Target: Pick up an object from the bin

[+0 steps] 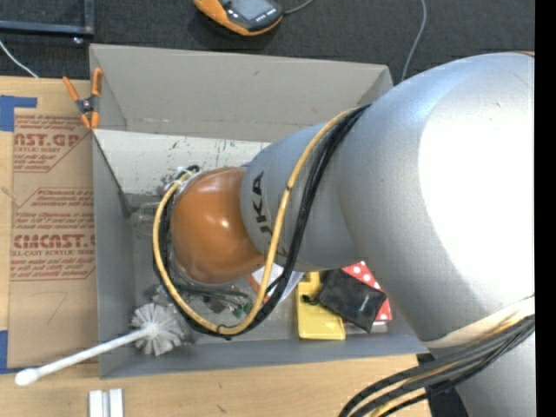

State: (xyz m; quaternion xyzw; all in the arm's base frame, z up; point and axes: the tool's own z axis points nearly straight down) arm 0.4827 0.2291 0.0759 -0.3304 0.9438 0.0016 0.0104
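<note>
Several things lie near my rounded orange cover [208, 224] in the grey metal bin [234, 85]: a bristly white brush [156, 328] just below-left of it, a yellow block [317, 318] and boxy black piece [352, 302] to its lower right, while my gripper [213, 295] sits under it, open or closed I cannot tell.

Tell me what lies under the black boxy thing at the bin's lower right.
A flat yellow block lies under the black boxy thing, a red white-dotted piece beside it. The silver arm covers the rest.
</note>
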